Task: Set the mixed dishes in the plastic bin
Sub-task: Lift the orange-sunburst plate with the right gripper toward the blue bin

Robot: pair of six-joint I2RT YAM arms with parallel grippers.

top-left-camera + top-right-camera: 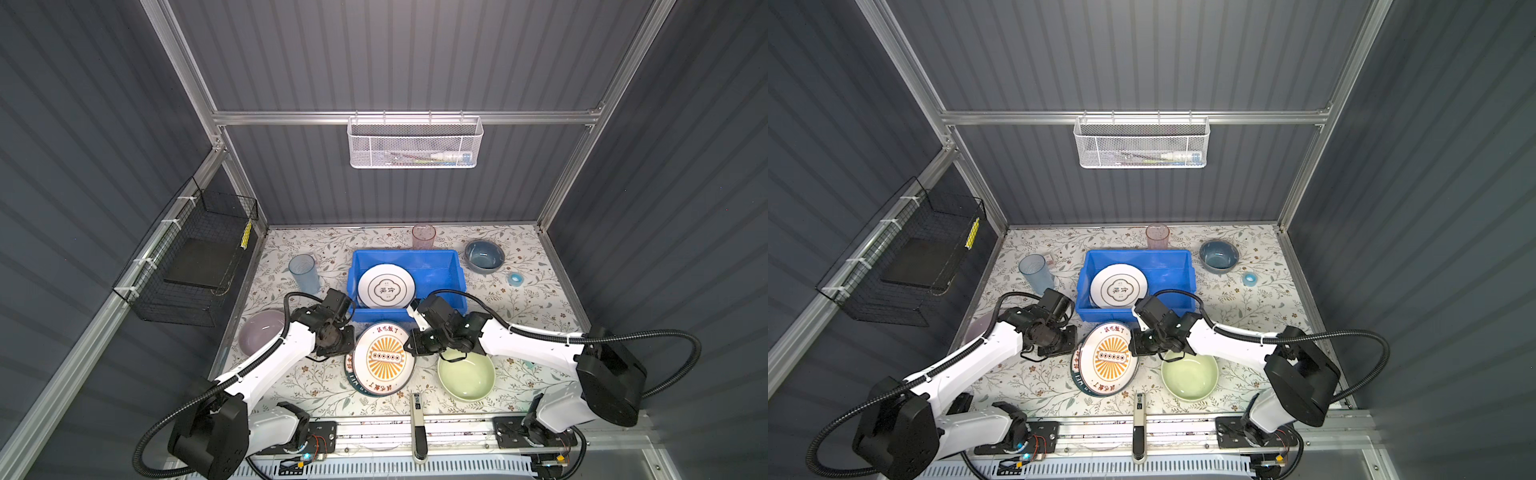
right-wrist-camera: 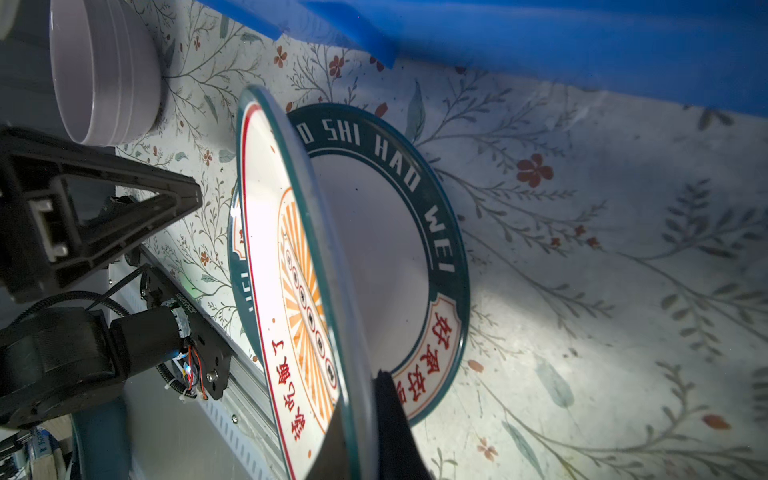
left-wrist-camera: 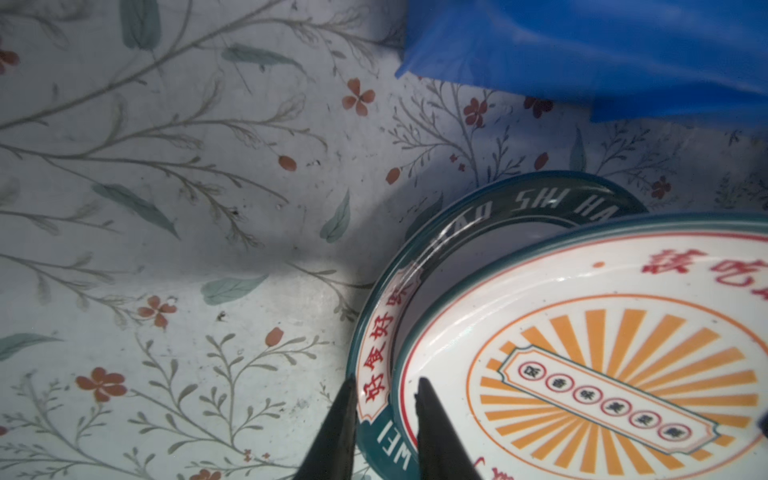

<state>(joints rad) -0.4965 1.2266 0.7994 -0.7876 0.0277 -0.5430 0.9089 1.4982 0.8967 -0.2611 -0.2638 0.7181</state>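
"Well, what have your claws got?"
"My right claw (image 2: 359,399) pinches the right rim of the sunburst plate (image 1: 384,357), which is tilted up on that side; my left claw (image 3: 386,380) stands slightly spread at the plate's left edge, gripping nothing that I can see."
"And beneath?"
"The green lettered plate (image 2: 415,178); in both top views only a crescent shows at the near left."
"The plastic bin (image 1: 440,286)?"
"Just beyond the plates on the far side, with the white dark-rimmed plate (image 1: 386,286) inside; both wrist views cut it off and blur it; my left arm hides part of the lilac bowl (image 1: 259,332); my right arm covers the far rim of the pale green bowl (image 1: 467,376)."
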